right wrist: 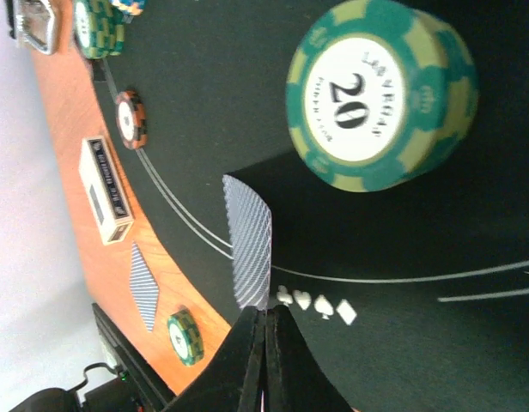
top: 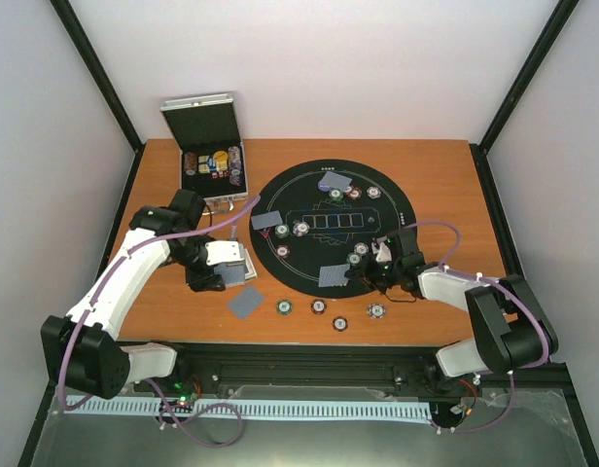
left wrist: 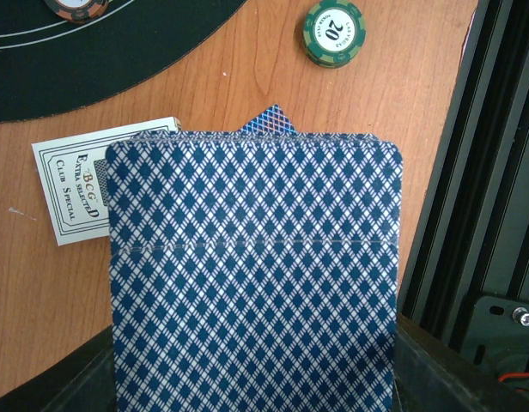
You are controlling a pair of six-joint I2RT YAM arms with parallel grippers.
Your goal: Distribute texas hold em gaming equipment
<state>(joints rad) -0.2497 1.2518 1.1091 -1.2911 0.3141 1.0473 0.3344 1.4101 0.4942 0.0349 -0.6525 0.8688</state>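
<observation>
My left gripper (top: 229,269) hovers over the wood left of the mat, shut on a deck of blue-and-white diamond-backed playing cards (left wrist: 256,275). The deck fills the left wrist view and hides the fingers. My right gripper (right wrist: 266,313) lies low over the black mat's (top: 397,209) near right part, shut on the near end of one playing card (right wrist: 247,245) that rests almost flat on the felt. A big green 20 chip (right wrist: 380,90) stands just right of it. Other cards (top: 265,221) and chips (top: 299,230) lie spread around the mat.
The open silver case (top: 210,146) stands at the back left. A white card box (left wrist: 71,189) lies by the deck, a green chip (left wrist: 333,33) beyond it. A loose card (top: 249,302) and several chips (top: 319,306) sit along the table's front edge, near the black rail (left wrist: 471,172).
</observation>
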